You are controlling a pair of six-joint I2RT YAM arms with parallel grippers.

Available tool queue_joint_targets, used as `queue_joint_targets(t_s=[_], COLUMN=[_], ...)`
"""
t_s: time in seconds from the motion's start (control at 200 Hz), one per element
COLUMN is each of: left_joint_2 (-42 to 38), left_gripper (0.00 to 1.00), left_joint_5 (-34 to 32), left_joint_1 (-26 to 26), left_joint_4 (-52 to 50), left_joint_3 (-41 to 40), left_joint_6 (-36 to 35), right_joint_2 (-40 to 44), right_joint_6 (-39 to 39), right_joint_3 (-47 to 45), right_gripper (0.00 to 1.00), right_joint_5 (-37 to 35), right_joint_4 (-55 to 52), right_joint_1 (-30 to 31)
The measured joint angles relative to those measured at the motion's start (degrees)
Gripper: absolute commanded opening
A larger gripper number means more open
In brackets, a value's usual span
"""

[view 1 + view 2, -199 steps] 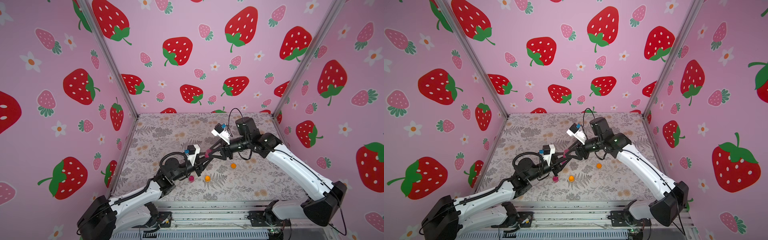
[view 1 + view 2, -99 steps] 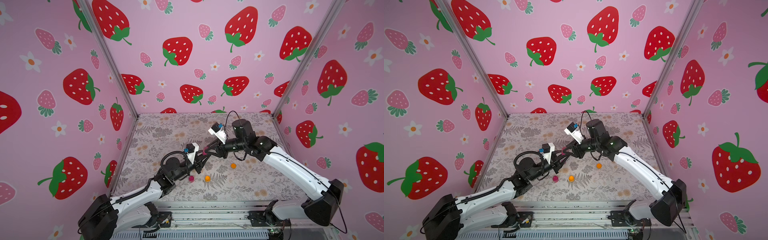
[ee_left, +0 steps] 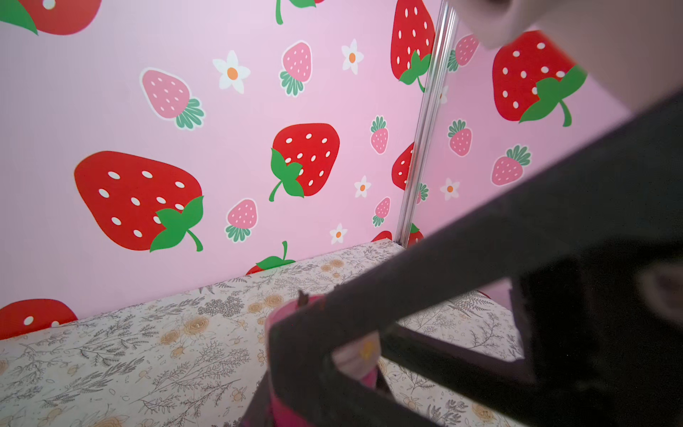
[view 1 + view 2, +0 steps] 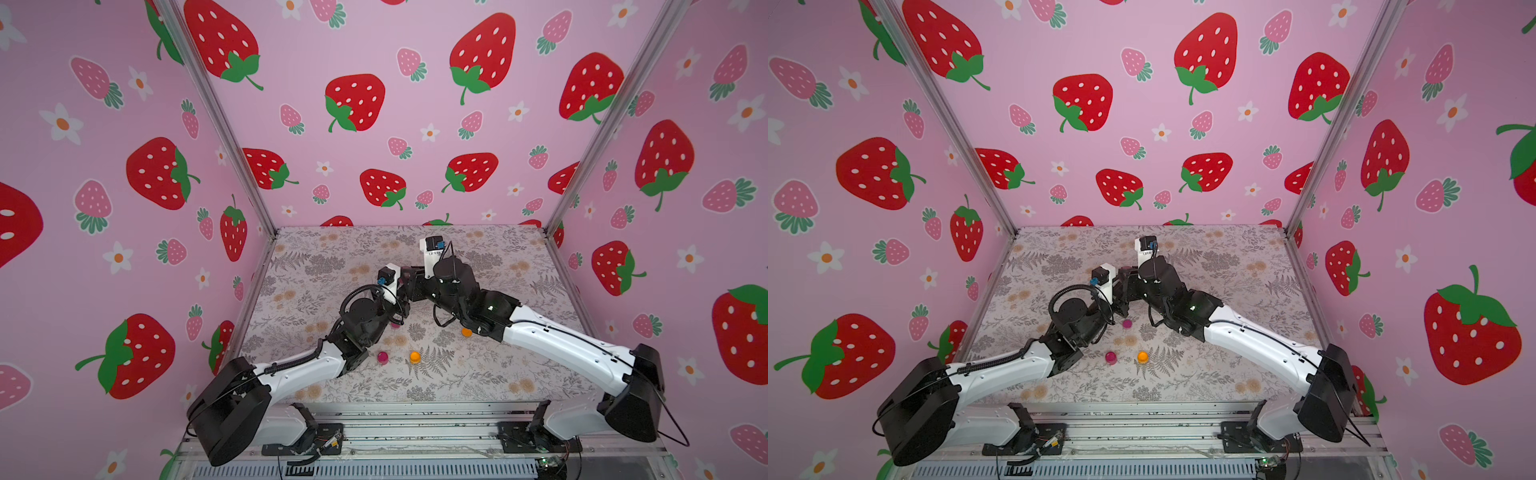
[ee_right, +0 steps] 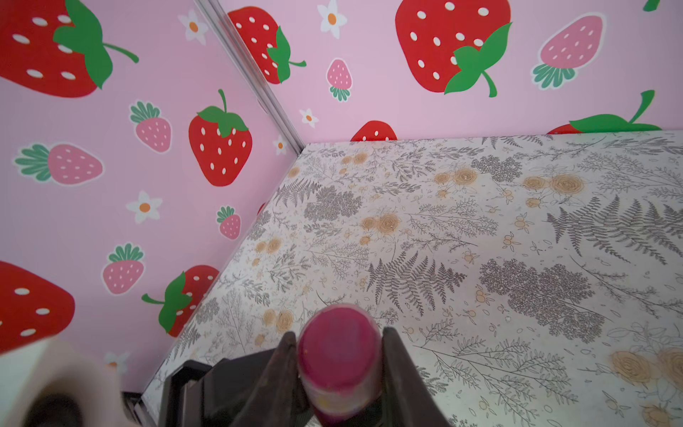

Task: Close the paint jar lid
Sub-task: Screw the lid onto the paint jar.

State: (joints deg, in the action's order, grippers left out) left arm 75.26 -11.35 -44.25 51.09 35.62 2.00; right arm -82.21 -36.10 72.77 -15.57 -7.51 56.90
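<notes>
Pinched in the right hand (image 5: 339,333): the paint jar (image 5: 338,355), between two dark fingers (image 5: 282,366) touching its wall. Raised clear of the tabletop (image 5: 517,222), over its middle (hidden under the wrists in both top views). Deep magenta over most of the visible part, with a pale, yellow-flecked band at the end nearer the wrist. Long axis set along the gap between the fingers, not across from finger to finger; far, rounded end turned toward the back left corner of the tabletop. Cannot tell whether tipped more along the fingers' reach or up toward the wrist.

Meeting it there, tip close to tip: the left hand (image 4: 404,296), closed down narrow; contents, if any, not to be made out. In the left wrist view, wall and tabletop beyond a broad dark bar (image 3: 480,255) close across the lower right, a paler pink rounded piece (image 3: 286,313) at one end of it and a deeper magenta patch (image 3: 370,377) just past it (cap or jar wall, cannot tell).

On the tabletop nearer the front edge, well apart from the held jar: a bright pink pot (image 4: 382,357) just beside an orange pot (image 4: 414,356); toward the right edge, a second orange pot (image 4: 466,331) near the right arm (image 4: 561,345); nearer the middle, a purplish-topped pot (image 4: 1126,323) beside the left arm (image 4: 1075,322).
</notes>
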Motion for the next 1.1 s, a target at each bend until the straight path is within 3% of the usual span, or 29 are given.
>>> queue_joint_targets(t_s=[0.115,0.27,0.45,0.59,0.85,1.101], left_joint_2=[-1.0,-5.8,-15.8,-19.0,-20.5,-20.8], left_gripper=[0.20,0.21,0.21,0.21,0.22,0.22], left_joint_5=[0.2,5.8,16.5,22.5,21.7,20.7], left_joint_1=[-0.1,0.3,1.8,1.7,0.3,-0.8], left_joint_4=[-0.5,-2.1,-1.9,-2.0,-2.2,-2.3], left_joint_3=[-0.1,-1.9,-5.7,-8.8,-13.4,-13.4], left_joint_6=[-0.5,0.7,3.9,5.5,4.4,2.4], right_joint_2=[1.1,7.0,10.1,7.7,0.6,-6.7], right_joint_6=[-2.5,-1.7,5.6,12.3,18.0,21.1], right_joint_3=[-0.3,-0.2,4.7,13.3,23.5,28.9], right_gripper=[0.61,0.77,0.80,0.79,0.79,0.78], right_joint_5=[0.6,10.9,25.0,31.1,41.5,42.9], right_joint_4=[-0.8,-6.0,-18.1,-27.3,-35.7,-44.4], right_joint_1=[0.5,-1.9,-10.0,-13.1,-12.5,-9.9])
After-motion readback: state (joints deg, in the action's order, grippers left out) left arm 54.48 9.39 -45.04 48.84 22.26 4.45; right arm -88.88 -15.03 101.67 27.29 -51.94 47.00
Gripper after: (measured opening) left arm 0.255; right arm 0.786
